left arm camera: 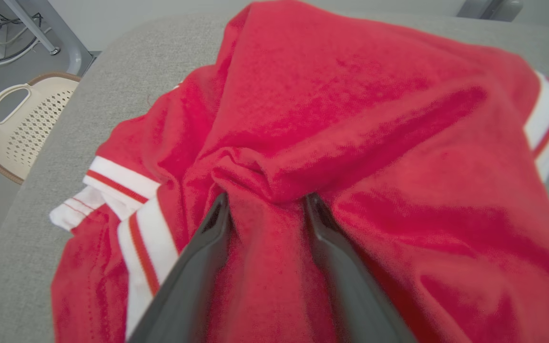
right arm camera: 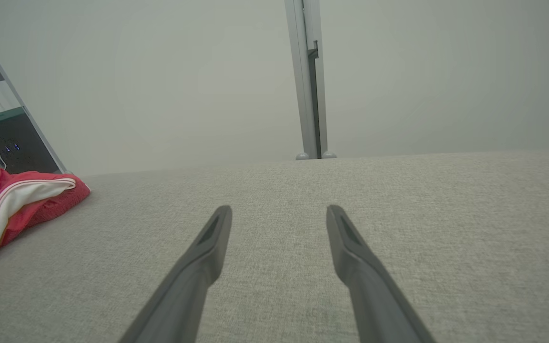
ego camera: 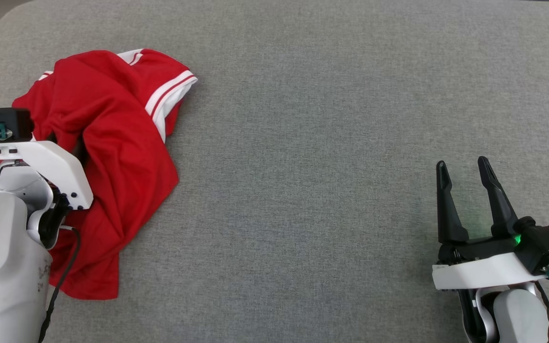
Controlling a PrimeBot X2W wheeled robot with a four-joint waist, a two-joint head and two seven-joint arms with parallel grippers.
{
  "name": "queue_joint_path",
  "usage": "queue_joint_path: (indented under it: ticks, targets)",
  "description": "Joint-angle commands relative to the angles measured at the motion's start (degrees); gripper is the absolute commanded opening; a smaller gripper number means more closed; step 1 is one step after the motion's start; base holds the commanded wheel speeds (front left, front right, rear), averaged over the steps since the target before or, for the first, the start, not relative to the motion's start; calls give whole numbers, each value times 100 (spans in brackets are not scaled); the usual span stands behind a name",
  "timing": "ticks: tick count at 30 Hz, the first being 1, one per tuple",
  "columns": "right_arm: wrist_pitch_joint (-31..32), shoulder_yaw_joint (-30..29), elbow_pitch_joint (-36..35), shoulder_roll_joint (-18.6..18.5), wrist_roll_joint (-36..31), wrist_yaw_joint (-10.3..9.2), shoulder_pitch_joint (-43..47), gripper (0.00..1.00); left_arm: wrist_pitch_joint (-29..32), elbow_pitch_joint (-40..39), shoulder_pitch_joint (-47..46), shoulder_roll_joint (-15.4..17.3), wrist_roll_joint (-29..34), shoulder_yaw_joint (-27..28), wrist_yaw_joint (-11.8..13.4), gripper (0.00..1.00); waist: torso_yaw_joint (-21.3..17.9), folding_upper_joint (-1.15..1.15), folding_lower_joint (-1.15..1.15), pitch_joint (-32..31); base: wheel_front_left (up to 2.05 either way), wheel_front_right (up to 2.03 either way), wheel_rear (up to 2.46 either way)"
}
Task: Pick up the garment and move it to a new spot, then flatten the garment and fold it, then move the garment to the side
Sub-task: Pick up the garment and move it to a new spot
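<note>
Garment point(ego camera: 112, 143) crumpled on grey surface point(ego camera: 327, 143); left hand point(left arm camera: 266, 199) wide astride one fold, right hand point(ego camera: 462, 163) wide and empty

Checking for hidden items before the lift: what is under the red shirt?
Grey cloth surface shows beside the shirt, which lies crumpled on it. Anything beneath its folds is covered. The left end effector straddles one fold.

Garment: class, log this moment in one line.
stage: grasp | garment: crumpled | left gripper: astride fold | right gripper: open, empty
</note>
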Motion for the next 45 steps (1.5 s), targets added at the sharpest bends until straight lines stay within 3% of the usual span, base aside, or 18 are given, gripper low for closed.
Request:
queue_joint_path:
  ticks: [1,9,16,21,28,38,45]
  targets:
    - [-8,4,-23,-12,-21,0,-46,100,-115,49,-119,50,-21,20,-26,0,-32,0,0,17,0,0,0]
    - [-8,-5,85,-12,57,0,31,100,-940,-9,-181,36,-104,142,-2,0,-37,0,0,-267,0,0,0]
    - [-8,8,280,-12,186,0,169,100,-1502,-737,6,-34,-314,323,16,0,-12,0,0,-803,0,0,0]
    - [-8,9,327,-12,314,0,260,100,-1512,-1691,161,-82,-404,401,156,0,-13,0,0,-1117,0,0,0]
    - [-8,11,401,-12,484,0,325,100,-1031,-3096,375,-403,-779,419,343,0,-152,0,0,-1404,0,0,0]
    - [-8,15,378,-13,609,0,210,100,-548,-4381,599,-993,-1082,63,679,0,-806,0,0,-1430,0,0,0]
    - [-8,40,244,-13,655,0,29,100,-872,-4587,525,-1293,-1453,-458,1106,0,-1664,0,0,-1157,0,0,0]
